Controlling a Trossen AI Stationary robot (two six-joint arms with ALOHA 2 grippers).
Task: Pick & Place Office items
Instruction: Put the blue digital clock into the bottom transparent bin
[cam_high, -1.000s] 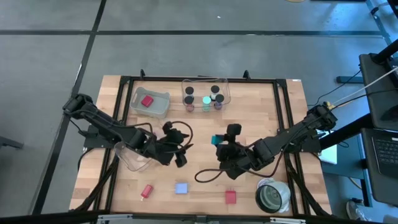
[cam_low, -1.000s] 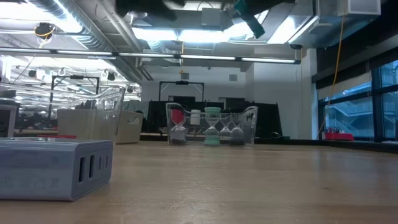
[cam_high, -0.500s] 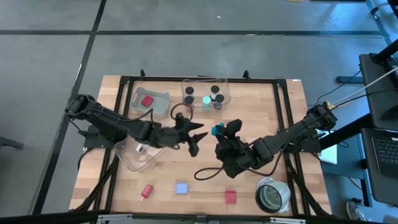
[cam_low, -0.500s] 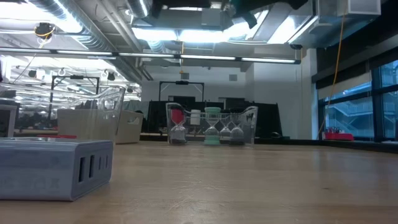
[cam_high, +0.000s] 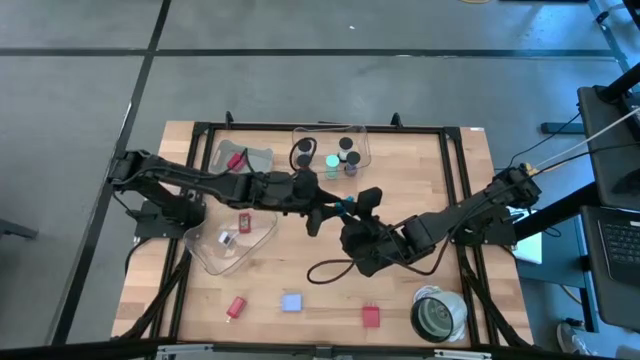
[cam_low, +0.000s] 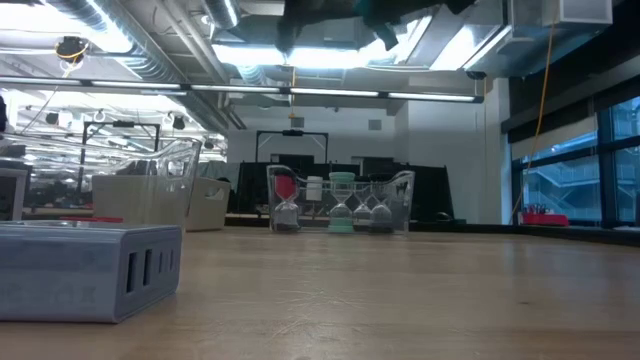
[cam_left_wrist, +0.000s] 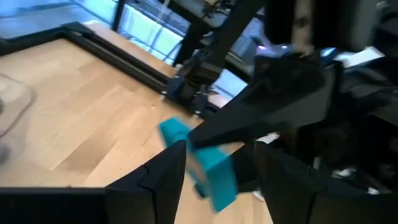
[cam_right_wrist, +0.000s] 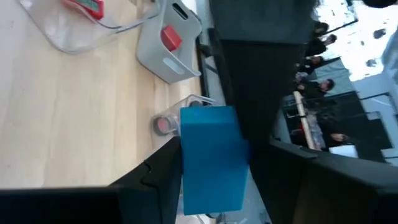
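My right gripper (cam_high: 350, 208) is shut on a teal block (cam_high: 345, 206) above the middle of the table. The right wrist view shows that block (cam_right_wrist: 211, 158) between its fingers. My left gripper (cam_high: 322, 212) reaches in from the left and is open. Its two fingers (cam_left_wrist: 168, 171) stand on either side of the teal block (cam_left_wrist: 208, 165). A red block (cam_high: 236, 307), a blue block (cam_high: 291, 302) and another red block (cam_high: 371, 317) lie near the table's near edge. Black-capped cylinders (cam_high: 304, 160) stand in a clear bin (cam_high: 362, 148). My right gripper pinches the teal block (cam_right_wrist: 208, 186) between its two fingers (cam_right_wrist: 158, 171), coming at it from the table's right side. The block is lifted clear of the table and sticks out past the fingertips. My left gripper: I cannot tell whether its fingers touch the block.
A grey bin (cam_high: 255, 165) with a red piece sits at the far left. A clear bin (cam_high: 225, 242) stands upright at the left. A grey-white roll (cam_high: 437, 313) stands at the near right and a black cable (cam_high: 325, 270) loops mid-table. A grey block (cam_low: 90, 270) shows close in the low view.
My left gripper has moved from beside the left-hand clear bin toward the table's right and far side. It has come up to the right gripper, with its fingers around the teal block. My right gripper, holding the block, has shifted slightly toward the far edge.
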